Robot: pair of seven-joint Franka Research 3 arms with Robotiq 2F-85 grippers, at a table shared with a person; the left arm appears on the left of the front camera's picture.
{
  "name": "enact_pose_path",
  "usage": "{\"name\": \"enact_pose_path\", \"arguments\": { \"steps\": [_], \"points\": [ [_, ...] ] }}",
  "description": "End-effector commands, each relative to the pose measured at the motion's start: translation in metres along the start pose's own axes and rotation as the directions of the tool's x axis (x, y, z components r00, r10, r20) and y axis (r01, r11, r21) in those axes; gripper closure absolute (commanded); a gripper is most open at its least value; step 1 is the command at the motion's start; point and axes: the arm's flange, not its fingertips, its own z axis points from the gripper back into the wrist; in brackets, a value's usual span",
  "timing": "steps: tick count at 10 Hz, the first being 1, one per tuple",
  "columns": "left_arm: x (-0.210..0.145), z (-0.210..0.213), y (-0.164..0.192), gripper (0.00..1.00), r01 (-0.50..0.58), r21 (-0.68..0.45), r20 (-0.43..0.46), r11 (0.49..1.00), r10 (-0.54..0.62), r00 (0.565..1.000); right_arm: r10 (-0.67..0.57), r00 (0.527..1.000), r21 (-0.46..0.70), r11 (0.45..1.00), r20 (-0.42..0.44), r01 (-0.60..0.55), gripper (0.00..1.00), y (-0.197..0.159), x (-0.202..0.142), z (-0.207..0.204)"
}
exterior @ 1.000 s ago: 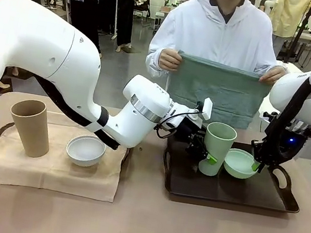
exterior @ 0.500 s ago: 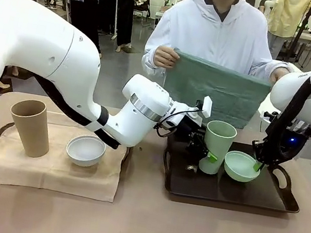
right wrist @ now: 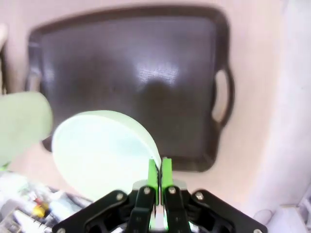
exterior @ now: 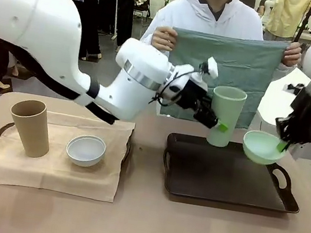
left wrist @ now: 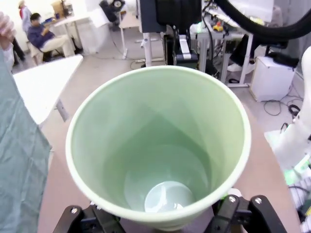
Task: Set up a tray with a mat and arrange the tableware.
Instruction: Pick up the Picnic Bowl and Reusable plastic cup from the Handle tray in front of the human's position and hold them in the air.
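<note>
My left gripper (exterior: 216, 123) is shut on the pale green cup (exterior: 225, 116), holding it upright in the air above the back edge of the dark tray (exterior: 224, 188). The left wrist view looks down into that cup (left wrist: 160, 145), with a finger (left wrist: 80, 221) on each side of it. My right gripper (exterior: 284, 145) is shut on the rim of the pale green bowl (exterior: 262, 147), held tilted above the tray's right side. In the right wrist view the green pads (right wrist: 154, 174) pinch the bowl (right wrist: 99, 153) over the bare tray (right wrist: 131, 82). Behind, a person holds up a green mat (exterior: 231, 57).
On the left, a second tray (exterior: 1, 129) carries a tan mat (exterior: 45, 170), with a tan cup (exterior: 30, 126) and a white bowl (exterior: 85, 149) standing on it. The person's hands (exterior: 164, 36) grip the green mat's top corners at the far table edge.
Both arms have risen, lifting the pale green cup and bowl off the dark tray. The person has raised the green mat higher and spread it out.
</note>
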Motion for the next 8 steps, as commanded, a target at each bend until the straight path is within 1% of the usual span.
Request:
{"name": "enact_pose_path", "arguments": {
  "steps": [1, 3, 4, 5, 6, 7, 8],
  "points": [
    [0.023, 0.02, -0.031, 0.31, 0.008, 0.034, -0.05, 0.999, -0.006, 0.999, -0.002, 1.0, -0.02, 1.0, 0.018, 0.002, 1.0, 0.011, -0.018, 0.045],
    [0.054, 0.035, -0.052, 0.31, 0.041, 0.056, -0.092, 0.998, -0.036, 0.995, 0.003, 0.999, -0.027, 1.0, 0.054, -0.002, 1.0, 0.024, -0.041, 0.091],
    [0.063, 0.043, -0.059, 0.31, 0.053, 0.075, -0.097, 0.996, -0.045, 0.994, 0.002, 0.998, -0.022, 1.0, 0.066, -0.001, 1.0, 0.028, -0.046, 0.104],
    [0.068, 0.052, -0.067, 0.31, 0.05, 0.097, -0.099, 0.994, -0.041, 0.994, -0.002, 0.998, -0.016, 1.0, 0.066, 0.003, 1.0, 0.029, -0.047, 0.107],
    [0.069, 0.062, -0.075, 0.31, 0.047, 0.098, -0.095, 0.994, -0.038, 0.995, 0.007, 0.998, 0.012, 1.0, 0.064, -0.008, 1.0, 0.026, -0.037, 0.099],
    [0.07, 0.043, -0.057, 0.31, 0.066, 0.062, -0.065, 0.996, -0.062, 0.996, 0.023, 0.997, -0.009, 1.0, 0.079, -0.022, 1.0, 0.026, -0.052, 0.114],
    [0.07, 0.043, -0.057, 0.31, 0.066, 0.062, -0.065, 0.996, -0.062, 0.996, 0.023, 0.997, -0.009, 1.0, 0.079, -0.022, 1.0, 0.026, -0.052, 0.114]
  ]
}}
